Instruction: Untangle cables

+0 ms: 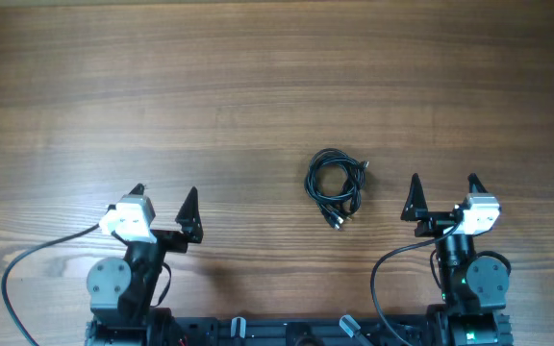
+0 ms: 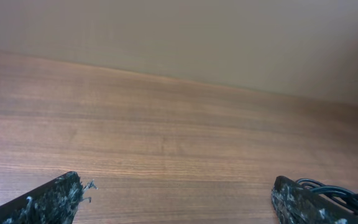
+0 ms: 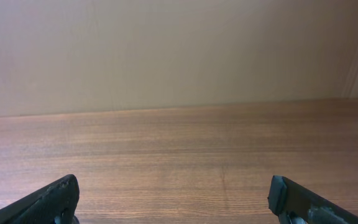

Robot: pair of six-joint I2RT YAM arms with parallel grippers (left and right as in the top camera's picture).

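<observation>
A small coiled bundle of thin black cables (image 1: 336, 183) lies on the wooden table, right of centre, with plug tips at its lower end. Part of the bundle shows at the bottom right of the left wrist view (image 2: 337, 191), behind the right finger. My left gripper (image 1: 165, 200) is open and empty, well to the left of the bundle (image 2: 176, 199). My right gripper (image 1: 443, 190) is open and empty, to the right of the bundle and a little nearer me (image 3: 174, 198). The right wrist view shows only a sliver of the cables at the bottom left, by the left finger.
The wooden table (image 1: 258, 86) stretches away on all sides. Thick black arm cables loop near the bases at the front left (image 1: 27, 264) and front right (image 1: 383, 279). A plain wall (image 3: 166, 56) stands beyond the far table edge.
</observation>
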